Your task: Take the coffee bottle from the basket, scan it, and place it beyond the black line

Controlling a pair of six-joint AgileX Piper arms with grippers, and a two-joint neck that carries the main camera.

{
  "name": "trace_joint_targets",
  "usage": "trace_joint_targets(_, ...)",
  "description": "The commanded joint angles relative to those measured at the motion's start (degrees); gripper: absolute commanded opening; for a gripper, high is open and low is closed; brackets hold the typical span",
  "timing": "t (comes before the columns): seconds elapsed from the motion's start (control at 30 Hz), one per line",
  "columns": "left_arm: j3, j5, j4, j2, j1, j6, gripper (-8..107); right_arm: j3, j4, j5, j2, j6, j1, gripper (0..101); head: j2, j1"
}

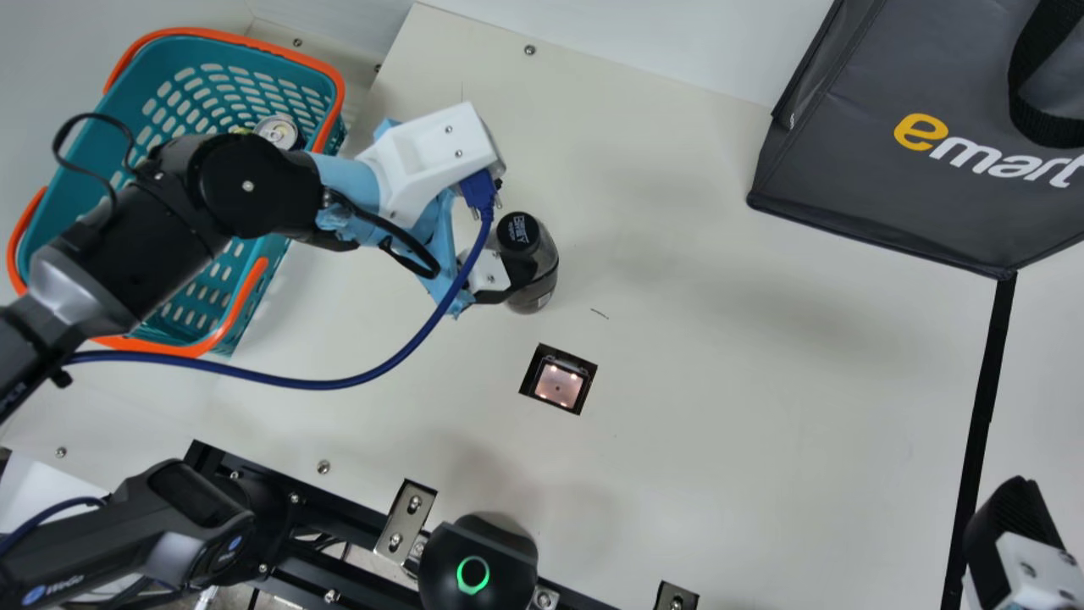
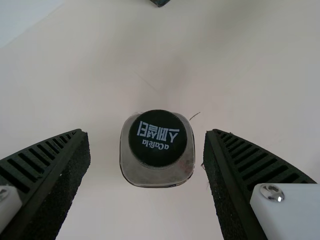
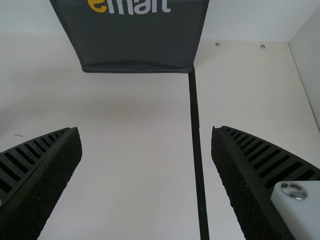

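The coffee bottle (image 1: pixel 533 300) is seen upright on the worktop (image 1: pixel 728 424), outside of the basket (image 1: pixel 224 33), and its black cap (image 1: pixel 517 231) is turned upward. It is placed between the basket and the black line (image 1: pixel 986 398), near the square scanner window (image 1: pixel 558 385) which is set into the worktop. The line is thus not crossed by the bottle.

The left tool (image 1: pixel 535 269) is held above the bottle. In the left wrist view, its two ribbed fingers (image 2: pixel 71 175) are spread, one at each side of the bottle, and a gap is left on both sides, so the tool can be called released.

The right tool (image 1: pixel 1006 513) is seen beside the lower part of the black line in the main view. It is also released: in the right wrist view its two fingers are held wide apart, and the line is seen between them.

In the basket, which is teal with orange edges, a can (image 1: pixel 278 132) is contained. A dark grey bag (image 1: pixel 847 186) is located at the far side, and the end of the black line is met by its corner.
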Motion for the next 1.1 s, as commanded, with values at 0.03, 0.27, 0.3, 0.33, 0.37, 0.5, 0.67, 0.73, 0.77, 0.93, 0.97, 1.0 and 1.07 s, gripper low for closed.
trace_joint_targets(0.03, -0.4, 0.2, 0.3, -0.5, 0.4, -1.5, 90, 0.0, 0.0, 0.0, 0.0, 0.0, 0.0, 91, 0.1, -1.5)
trace_joint_targets(0.27, -0.7, -0.1, 0.9, -2.5, 1.8, -4.8, 90, 0.0, 0.0, 0.0, 0.0, 0.0, 0.0, 91, 0.1, -1.5)
trace_joint_targets(0.3, -0.6, -0.4, 1.0, -2.8, 2.1, -5.2, 90, 0.0, 0.0, 0.0, 0.0, 0.0, 0.0, 91, 0.1, -1.5)
trace_joint_targets(0.33, -0.5, -0.7, 1.0, -3.2, 2.4, -5.5, 90, 0.0, 0.0, 0.0, 0.0, 0.0, 0.0, 91, 0.1, -1.5)
trace_joint_targets(0.37, -0.4, -0.9, 1.1, -3.5, 2.7, -5.8, 90, 0.0, 0.0, 0.0, 0.0, 0.0, 0.0, 91, 0.1, -1.5)
trace_joint_targets(0.5, 0.5, -1.8, 1.1, -5.2, 4.0, -6.6, 90, 0.0, 0.0, 0.0, 0.0, 0.0, 0.0, 91, 0.1, -1.5)
trace_joint_targets(0.67, 1.7, -2.6, 1.3, -7.5, 5.6, -7.2, 90, 0.0, 0.0, 0.0, 0.0, 0.0, 0.0, 91, 0.1, -1.5)
trace_joint_targets(0.73, 2.2, -2.7, 1.5, -8.4, 6.3, -7.5, 90, 0.0, 0.0, 0.0, 0.0, 0.0, 0.0, 91, 0.1, -1.5)
trace_joint_targets(0.77, 2.5, -2.7, 1.6, -8.9, 6.6, -7.6, 90, 0.0, 0.0, 0.0, 0.0, 0.0, 0.0, 91, 0.1, -1.5)
trace_joint_targets(0.93, 3.7, -2.7, 2.0, -11.3, 8.4, -7.9, 90, 0.0, 0.0, 0.0, 0.0, 0.0, 0.0, 91, 0.1, -1.5)
trace_joint_targets(0.97, 3.9, -2.7, 2.2, -11.8, 8.8, -8.0, 90, 0.0, 0.0, 0.0, 0.0, 0.0, 0.0, 91, 0.1, -1.5)
trace_joint_targets(1.0, 4.1, -2.7, 2.4, -12.3, 9.1, -8.1, 90, 0.0, 0.0, 0.0, 0.0, 0.0, 0.0, 91, 0.1, -1.5)
trace_joint_targets(1.07, 4.6, -2.7, 2.8, -13.1, 9.9, -8.5, 90, 0.0, 0.0, 0.0, 0.0, 0.0, 0.0, 91, 0.1, -1.5)
